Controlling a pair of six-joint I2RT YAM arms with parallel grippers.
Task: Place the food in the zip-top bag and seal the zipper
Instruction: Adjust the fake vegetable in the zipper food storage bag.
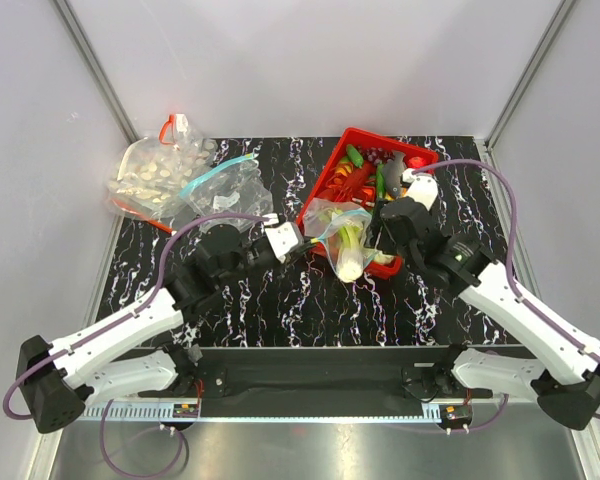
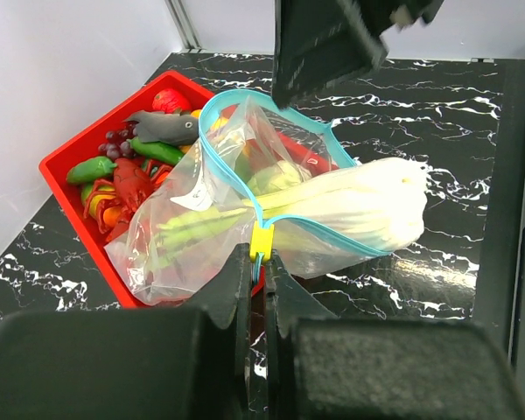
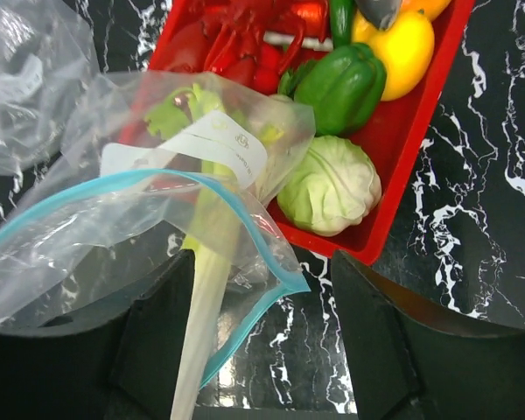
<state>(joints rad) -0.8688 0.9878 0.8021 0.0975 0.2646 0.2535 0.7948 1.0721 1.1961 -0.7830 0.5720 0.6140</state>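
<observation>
Left wrist view: left tool (image 2: 258, 258) clamps the zipper (image 2: 236, 92) of the zip-top bag (image 2: 184, 254) around the leek (image 2: 359, 206); right tool (image 3: 262, 332) released.

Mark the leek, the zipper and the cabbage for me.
leek (image 2: 359, 206), left wrist view, on the thick white stalk.
zipper (image 2: 206, 144), left wrist view, on the teal strip, left side of the loop.
cabbage (image 3: 328, 184), right wrist view, middle of the head.
</observation>
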